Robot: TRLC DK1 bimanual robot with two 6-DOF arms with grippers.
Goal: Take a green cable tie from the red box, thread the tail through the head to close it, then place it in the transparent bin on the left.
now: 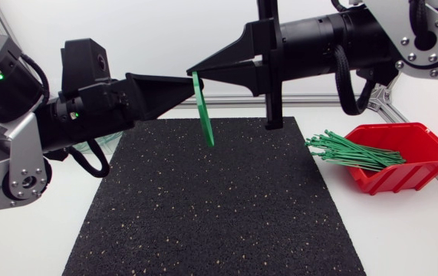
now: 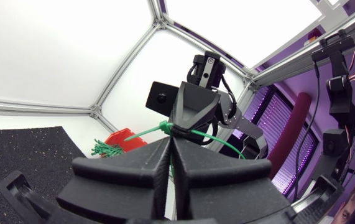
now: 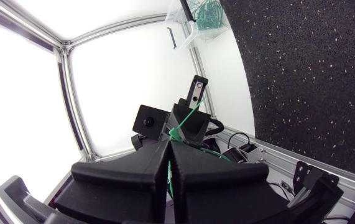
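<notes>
Above the far edge of the black mat [image 1: 219, 215] my two grippers meet tip to tip. My left gripper [image 1: 189, 81] and my right gripper [image 1: 191, 70] are both shut on one green cable tie [image 1: 204, 115], which hangs slanting down below them. In the left wrist view my gripper [image 2: 171, 144] pinches the tie [image 2: 145, 132] opposite the other gripper [image 2: 193, 115]. In the right wrist view my gripper [image 3: 169, 148] holds the tie [image 3: 188, 119] the same way. The red box [image 1: 410, 153] at the right holds several green ties [image 1: 345, 149]. The transparent bin [image 3: 203, 15] holds several green ties.
The red box [image 2: 125, 137] with its ties stands just off the mat's right edge. A black post [image 1: 273, 92] of my right arm hangs down to the mat's far edge. White table surface [image 1: 34, 245] surrounds the mat.
</notes>
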